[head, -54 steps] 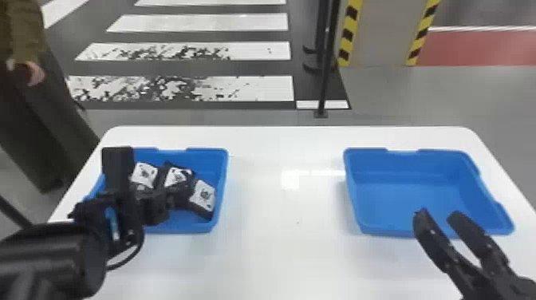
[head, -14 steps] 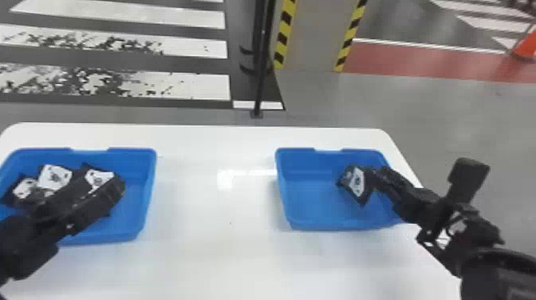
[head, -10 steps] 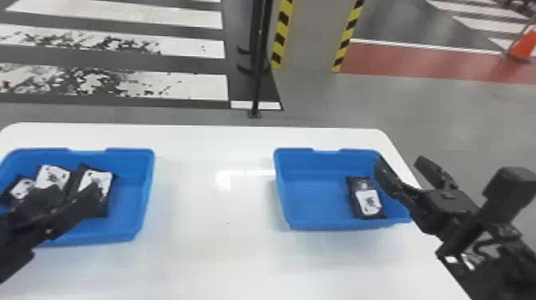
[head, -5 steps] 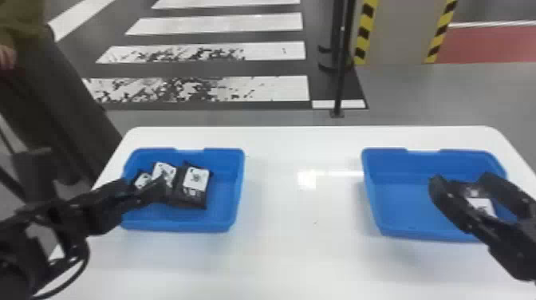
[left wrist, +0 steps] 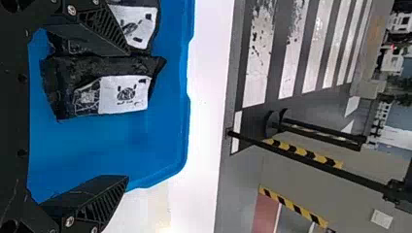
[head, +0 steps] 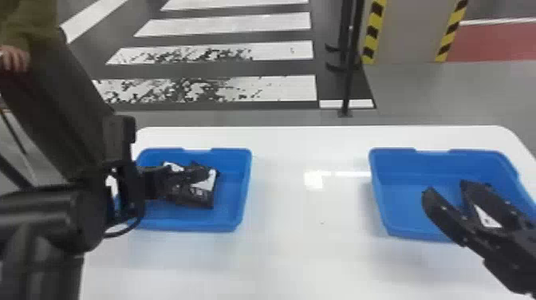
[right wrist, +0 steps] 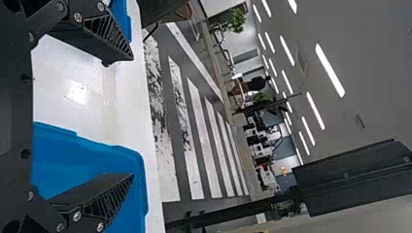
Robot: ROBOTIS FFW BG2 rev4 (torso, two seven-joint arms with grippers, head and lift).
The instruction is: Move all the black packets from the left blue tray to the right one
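In the head view, my left gripper [head: 202,174] is over the right-hand black packet [head: 191,199] in the left blue tray [head: 247,187]. Another packet [head: 172,166] lies beside it, partly hidden by the arm. The left wrist view has my left gripper [left wrist: 127,115] open, one finger over the packets and the other near the tray's side; a white-labelled packet [left wrist: 124,94] lies between. My right gripper [head: 446,188] stands open above the right blue tray [head: 383,199], where a packet [head: 487,218] shows behind its fingers. In the right wrist view, the right gripper [right wrist: 132,116] holds nothing.
Both trays stand on a white table [head: 315,247], with a wide gap between them. A black pole [head: 347,79] rises beyond the table's far edge. A person stands beyond the left end, with a hand away from the trays.
The right gripper let its packet drop into the right tray and opened, then drew back. The left gripper has shifted rightward over the left tray's packets. The head view has turned left.
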